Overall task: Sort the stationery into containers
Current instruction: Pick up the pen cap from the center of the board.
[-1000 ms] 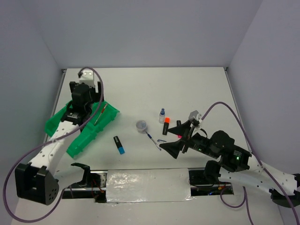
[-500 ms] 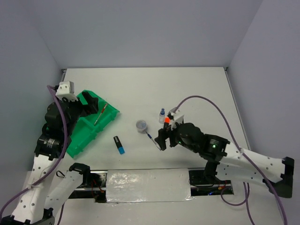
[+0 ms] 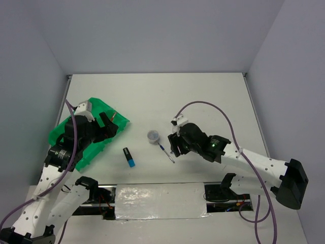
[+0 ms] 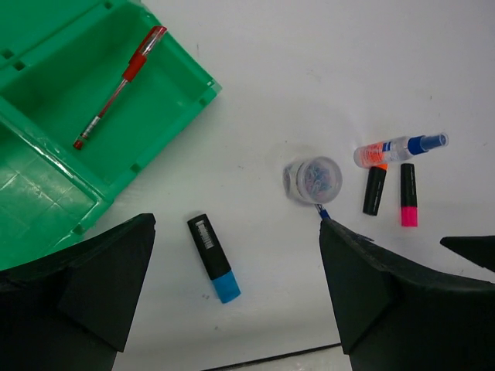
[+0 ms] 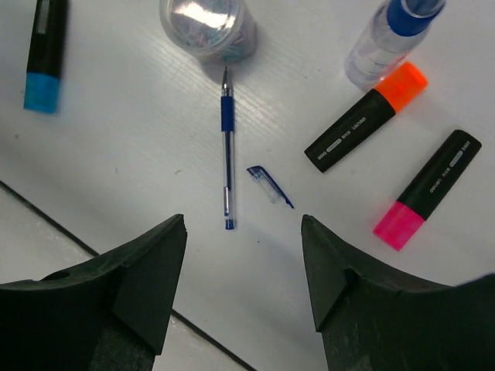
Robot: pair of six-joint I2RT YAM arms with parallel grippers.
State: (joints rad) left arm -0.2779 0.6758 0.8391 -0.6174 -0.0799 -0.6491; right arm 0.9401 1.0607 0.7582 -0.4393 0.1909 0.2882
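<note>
Right wrist shows my right tool (image 5: 244, 224) spread wide and empty over the desk (image 5: 116, 178); the blue pen (image 5: 227, 154) lies just ahead between its fingers (image 5: 139, 278), loose blue cap (image 5: 270, 186) beside it.

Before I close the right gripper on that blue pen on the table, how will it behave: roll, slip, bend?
The blue pen looks thin, round and smooth, so it will probably roll or skid if nudged from one side first. It is likely stiff and light for its length. Its tip lies close to the clear tub, which may get bumped.
</note>
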